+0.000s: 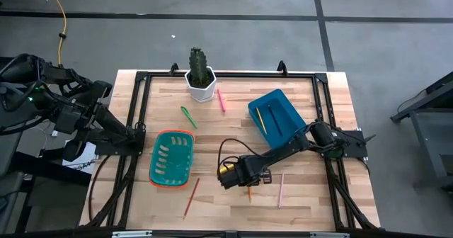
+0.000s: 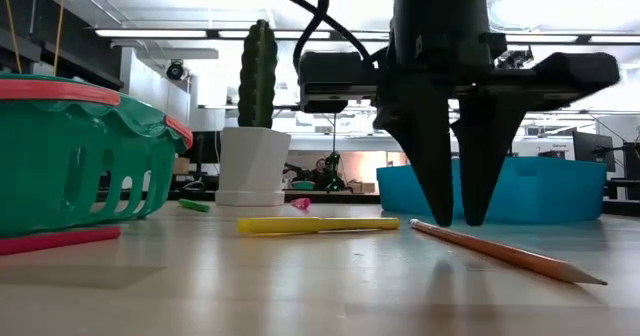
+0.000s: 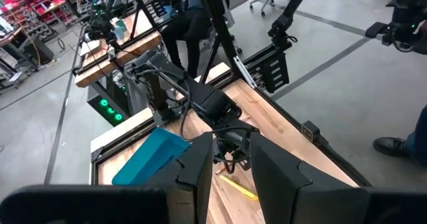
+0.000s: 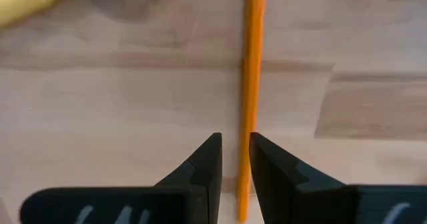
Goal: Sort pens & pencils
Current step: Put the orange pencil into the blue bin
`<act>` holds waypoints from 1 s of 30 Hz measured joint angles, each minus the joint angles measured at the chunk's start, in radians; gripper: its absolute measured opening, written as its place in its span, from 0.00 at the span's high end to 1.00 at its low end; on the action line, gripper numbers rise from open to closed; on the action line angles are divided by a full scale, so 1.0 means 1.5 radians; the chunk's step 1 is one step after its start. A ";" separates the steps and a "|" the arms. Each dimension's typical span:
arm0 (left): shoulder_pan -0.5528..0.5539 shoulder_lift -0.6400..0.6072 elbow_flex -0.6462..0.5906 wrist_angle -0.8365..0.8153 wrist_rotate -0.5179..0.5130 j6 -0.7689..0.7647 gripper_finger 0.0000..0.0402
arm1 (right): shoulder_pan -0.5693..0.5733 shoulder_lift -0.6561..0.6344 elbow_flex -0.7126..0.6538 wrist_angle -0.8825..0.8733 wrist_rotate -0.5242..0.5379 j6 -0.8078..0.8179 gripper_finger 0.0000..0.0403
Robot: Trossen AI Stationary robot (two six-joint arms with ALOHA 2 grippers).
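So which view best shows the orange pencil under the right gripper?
Right wrist view: the orange pencil runs between the right gripper. The low view shows it lying on the table; the high view mostly hides it; the left wrist view doesn't show it.

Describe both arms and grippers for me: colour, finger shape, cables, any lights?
Both arms are dark, near black, and jointed. The right gripper has two black tapered fingers under a boxy crossbar, with black cables looping above; a yellow patch shows near its wrist. The left arm carries a small green light and bundled dark cables; its fingers are flat black wedges.
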 joint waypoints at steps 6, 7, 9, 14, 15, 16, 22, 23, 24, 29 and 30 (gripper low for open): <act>0.000 0.000 0.000 0.000 0.011 -0.001 0.78 | 0.014 0.000 -0.003 -0.006 0.003 0.024 0.83; 0.000 0.000 0.000 0.000 0.012 -0.001 0.78 | 0.014 0.000 -0.004 -0.004 0.002 0.024 0.83; 0.000 0.000 0.000 0.000 0.012 -0.001 0.78 | 0.015 0.000 -0.009 0.011 0.002 0.025 0.83; 0.000 0.000 0.000 0.000 0.012 -0.001 0.78 | 0.015 0.000 -0.010 0.026 0.000 0.027 0.83; 0.000 0.000 0.000 0.000 0.012 -0.001 0.78 | 0.015 0.000 -0.010 0.025 0.000 0.028 0.83; 0.000 0.000 0.000 0.000 0.013 -0.001 0.78 | 0.015 0.000 -0.010 0.026 -0.001 0.029 0.83; 0.000 0.001 0.000 0.000 0.027 -0.010 0.78 | 0.015 0.000 -0.010 0.033 -0.010 0.029 0.83; 0.000 0.001 0.000 0.000 0.028 -0.011 0.78 | 0.015 0.000 -0.010 0.033 -0.010 0.032 0.83; 0.000 0.001 0.000 0.000 0.029 -0.012 0.78 | 0.015 0.000 -0.010 0.031 -0.010 0.037 0.83; 0.000 0.001 0.000 0.000 0.034 -0.016 0.78 | 0.015 0.000 -0.010 0.020 -0.010 0.041 0.83; 0.000 0.001 0.000 0.000 0.035 -0.017 0.78 | 0.015 0.000 -0.010 0.020 -0.010 0.041 0.83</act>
